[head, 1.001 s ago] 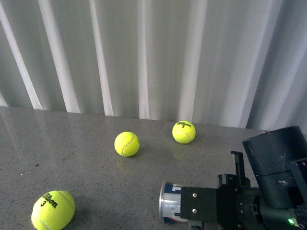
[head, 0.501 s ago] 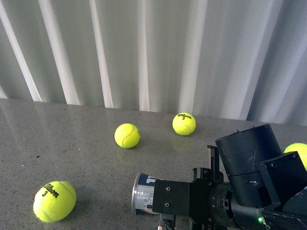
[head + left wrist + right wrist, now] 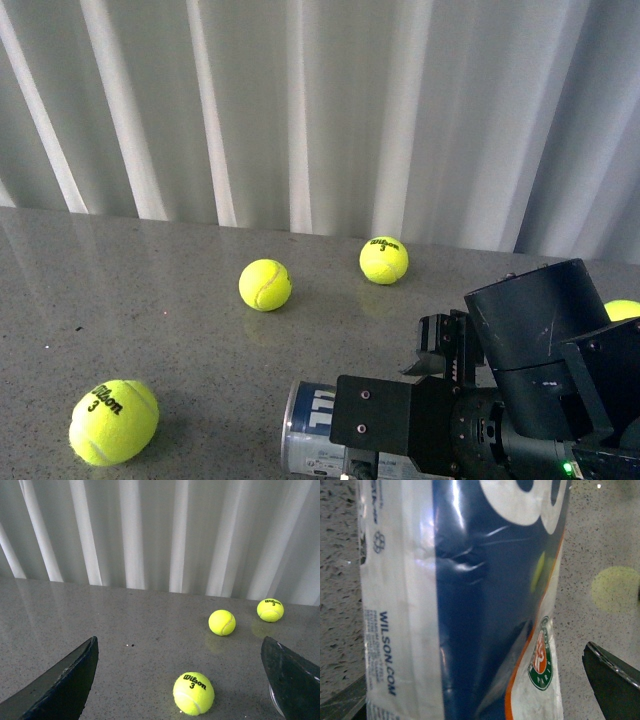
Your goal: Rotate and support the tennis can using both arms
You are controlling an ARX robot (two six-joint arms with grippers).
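Right arm (image 3: 535, 345) hides most of the tennis can (image 3: 308, 425) (tennis balls (image 3: 265, 284) scattered nearby).

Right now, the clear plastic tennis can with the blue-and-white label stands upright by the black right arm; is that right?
No: the clear plastic blue-and-white-labelled tennis can lies on its side by the black right arm; the front view shows it.

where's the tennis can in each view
front: tennis can bottom centre, on its side, partly behind the right arm.
left wrist: a silver sliver, probably its rim, beside one gripper finger.
right wrist: label fills most of the picture.
shared landmark: the nearest wilson 3 ball, front and left wrist.
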